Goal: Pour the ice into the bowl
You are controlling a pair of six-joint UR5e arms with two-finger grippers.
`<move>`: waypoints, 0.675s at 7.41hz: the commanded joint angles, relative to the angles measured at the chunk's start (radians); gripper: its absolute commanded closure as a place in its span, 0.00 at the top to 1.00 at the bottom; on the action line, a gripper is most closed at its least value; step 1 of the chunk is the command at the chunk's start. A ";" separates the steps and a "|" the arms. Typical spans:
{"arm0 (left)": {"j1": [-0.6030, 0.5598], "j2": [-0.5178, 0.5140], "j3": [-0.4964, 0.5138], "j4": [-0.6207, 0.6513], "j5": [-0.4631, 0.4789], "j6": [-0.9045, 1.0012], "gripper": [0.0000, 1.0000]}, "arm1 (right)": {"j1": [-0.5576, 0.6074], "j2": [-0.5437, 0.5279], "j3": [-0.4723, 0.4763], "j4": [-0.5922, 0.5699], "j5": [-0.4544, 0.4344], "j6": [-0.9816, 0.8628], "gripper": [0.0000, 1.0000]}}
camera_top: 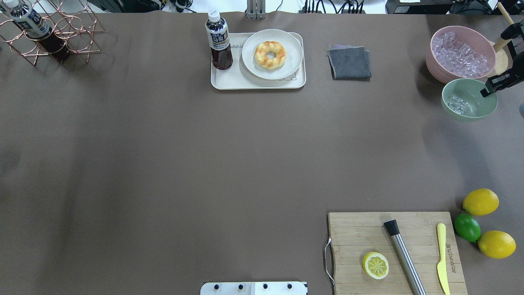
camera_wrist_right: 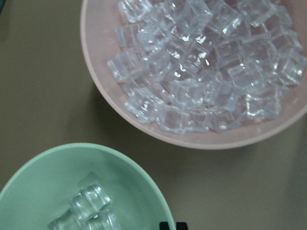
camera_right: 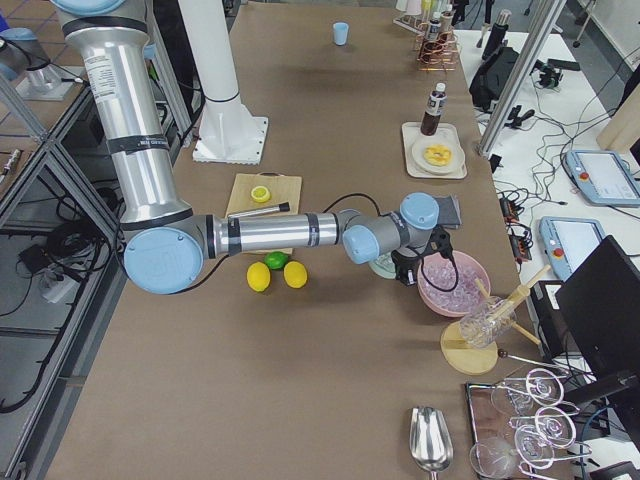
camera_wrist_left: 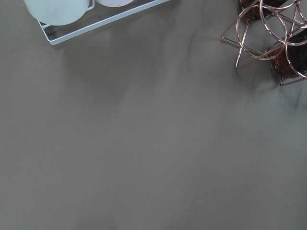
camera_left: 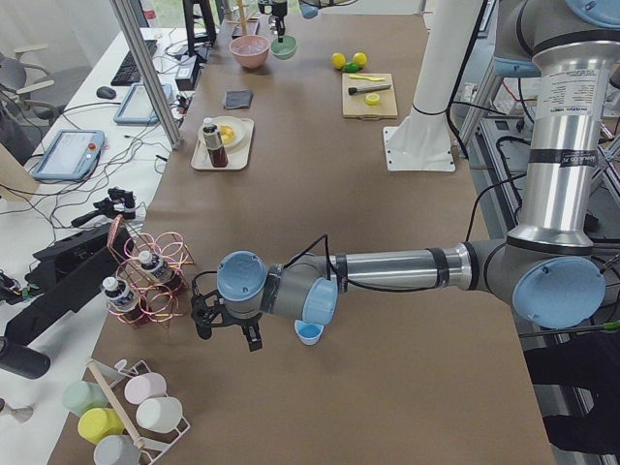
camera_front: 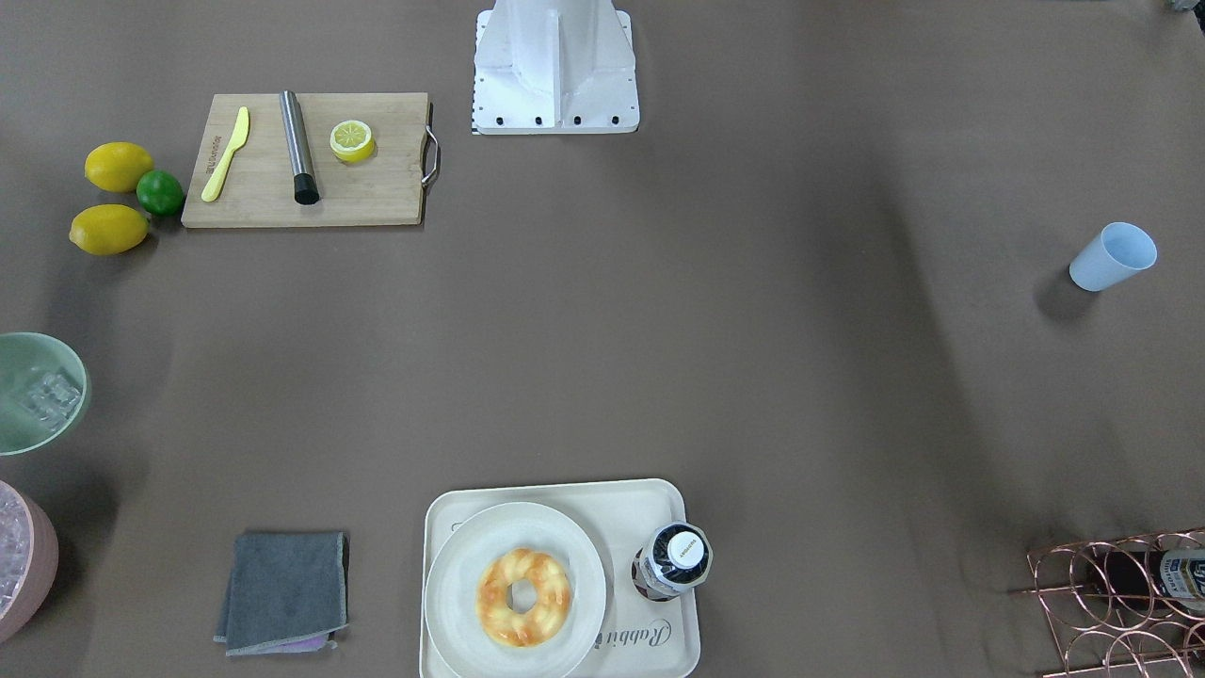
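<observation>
Right gripper (camera_wrist_right: 173,226) holds the green bowl by the rim, upper right overhead, fingers closed on it. Two bowls; ice (camera_wrist_right: 90,200) inside both, three cubes showing in the green one. Left gripper (camera_left: 228,333): open.

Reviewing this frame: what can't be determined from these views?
Ice count in the green bowl: the right wrist view's bottom edge crops the cubes; elsewhere they are too small.
</observation>
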 commanded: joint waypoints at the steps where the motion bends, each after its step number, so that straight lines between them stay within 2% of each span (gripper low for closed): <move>1: -0.001 0.023 -0.009 -0.002 0.001 0.001 0.97 | 0.048 -0.057 -0.058 0.062 0.027 -0.086 0.00; 4: -0.005 0.058 -0.003 -0.071 0.002 0.028 0.97 | 0.060 -0.122 -0.075 0.145 0.035 -0.095 0.00; 5: -0.002 0.072 0.001 -0.076 0.002 0.151 0.97 | 0.060 -0.128 -0.075 0.148 0.035 -0.097 0.00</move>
